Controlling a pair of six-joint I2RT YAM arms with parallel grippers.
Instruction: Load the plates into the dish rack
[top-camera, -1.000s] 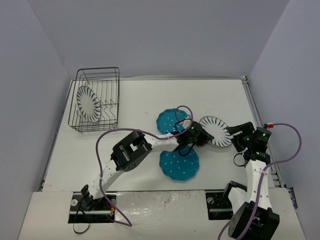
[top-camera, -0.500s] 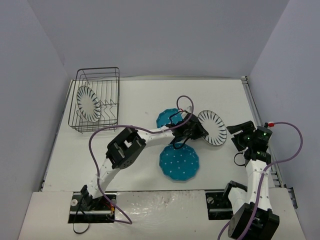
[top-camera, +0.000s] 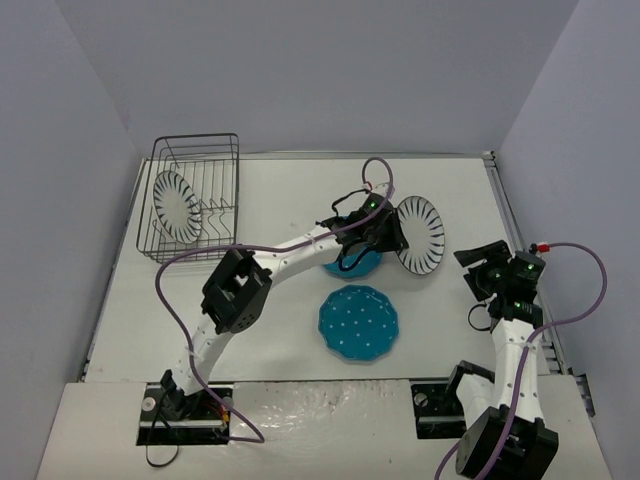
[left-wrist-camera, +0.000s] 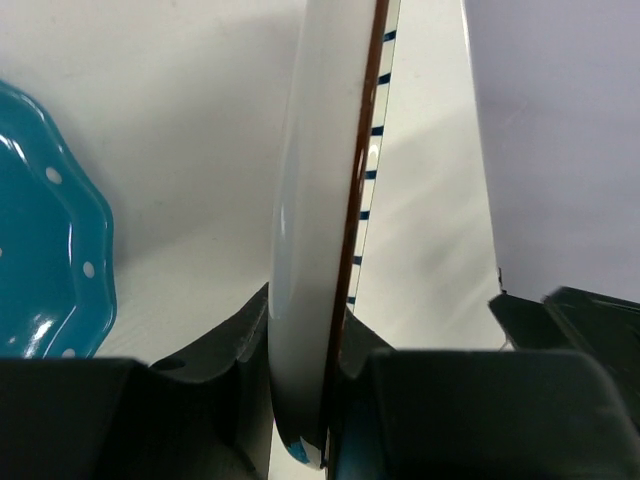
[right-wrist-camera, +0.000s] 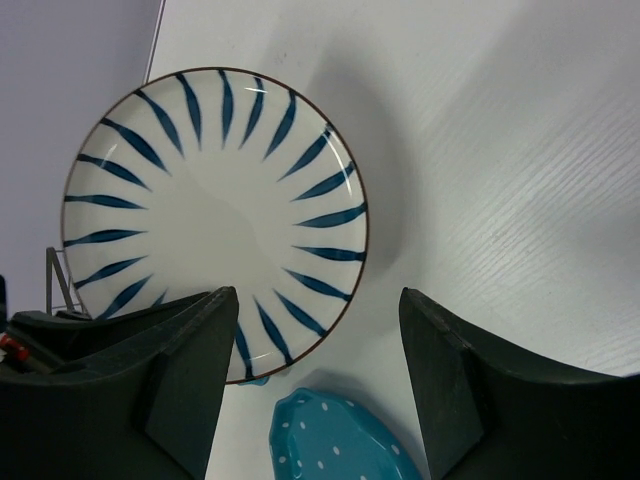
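One white, dark-striped plate (top-camera: 421, 235) upright in left hand (top-camera: 388, 237)

No readable text, labels or nos. anywhere.

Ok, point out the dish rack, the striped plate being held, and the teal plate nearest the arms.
dish rack (top-camera: 196, 138), top view, far rim
held striped plate (top-camera: 420, 235), top view, striped face
near teal plate (top-camera: 358, 322), top view, centre

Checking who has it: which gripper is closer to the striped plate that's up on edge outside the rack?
Left. The left gripper is clamped on the striped plate at its rim, holding it on edge. The right gripper sits open to the plate's right, apart from it.
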